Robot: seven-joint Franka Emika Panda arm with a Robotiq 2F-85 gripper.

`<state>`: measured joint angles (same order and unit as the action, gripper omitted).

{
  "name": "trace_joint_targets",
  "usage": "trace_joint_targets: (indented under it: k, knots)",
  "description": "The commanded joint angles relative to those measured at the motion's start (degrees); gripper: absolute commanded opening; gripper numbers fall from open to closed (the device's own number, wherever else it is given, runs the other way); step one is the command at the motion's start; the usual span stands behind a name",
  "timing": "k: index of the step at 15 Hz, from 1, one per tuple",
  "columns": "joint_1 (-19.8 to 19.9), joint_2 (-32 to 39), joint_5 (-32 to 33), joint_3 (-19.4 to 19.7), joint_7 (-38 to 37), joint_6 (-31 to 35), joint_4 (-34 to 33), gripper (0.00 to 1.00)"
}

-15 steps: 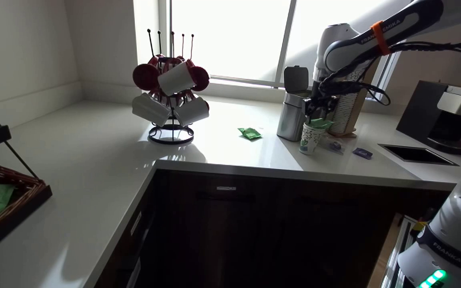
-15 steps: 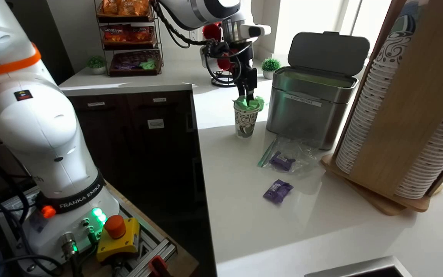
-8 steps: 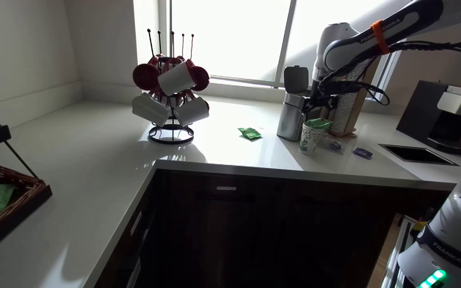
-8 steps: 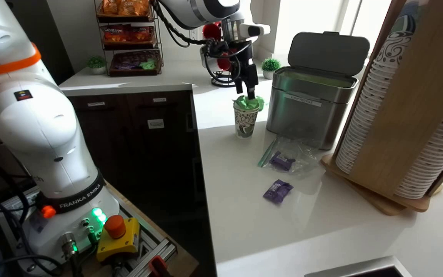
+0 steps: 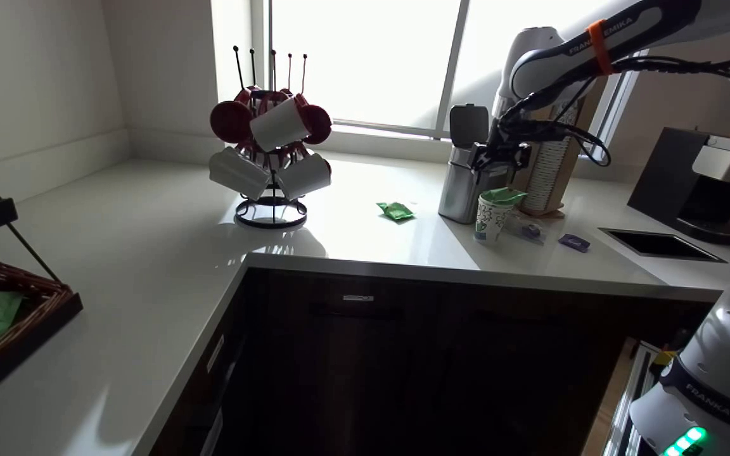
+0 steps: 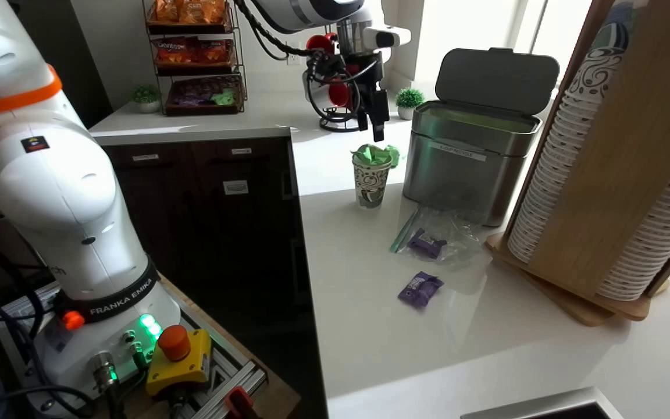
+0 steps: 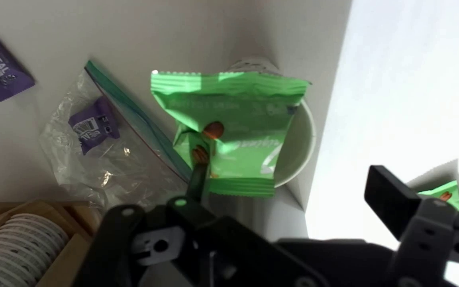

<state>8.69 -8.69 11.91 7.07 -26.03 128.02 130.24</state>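
The claw (image 7: 288,176) hangs released, its jaws spread wide and gripping nothing, just above a green snack packet (image 7: 249,155); in an exterior view the fingertips (image 6: 378,131) stand apart from it. The packet sits in the mouth of a paper cup (image 6: 371,189), poking up and over the rim; whether another lies beneath, I cannot tell. It should be light, soft and crinkly, slick on its printed face, with nuts inside that a hard squeeze might crush, so the crimped end strip looks the best hold. The cup, upright and probably thin-walled, would likely tip or buckle if nudged. Just beside it, a see-through plastic bag (image 7: 106,171) with a purple candy (image 7: 94,126) inside looks limp enough to snag. The front edge of the counter (image 6: 364,326) runs near the cup, and a metal bin (image 6: 457,174), lid up, stands close on the opposite side, so straight up seems roomiest. Past the bag rises a wooden cup holder (image 6: 597,192); well apart, over the sunlit stretch, are a second green packet (image 5: 397,211) and, farther off, mugs (image 5: 279,125).
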Motion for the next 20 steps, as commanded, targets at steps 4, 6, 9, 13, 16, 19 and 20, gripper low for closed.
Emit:
trace_joint_targets:
  k: [4, 6, 9, 13, 16, 19, 20]
  knots:
    - [-0.16, 2.39, -4.71, -1.45, -2.69, 1.47, -3.55, 1.0]
    - [-0.13, 5.3, -4.16, -2.2, -7.6, 2.72, -6.45, 1.0]
    - [-0.87, 12.21, -3.46, -2.75, -15.54, 5.46, -12.15, 1.0]
    - [-3.36, 21.71, -5.14, -2.31, -19.6, 9.16, -19.33, 1.0]
    - [-5.33, 28.63, -5.68, -1.59, -21.14, 12.1, -24.72, 1.0]
    - [-7.04, 35.12, -5.81, -0.48, -22.22, 14.95, -29.96, 1.0]
    - [-7.53, 36.92, -5.96, -0.12, -22.44, 15.09, -31.72, 1.0]
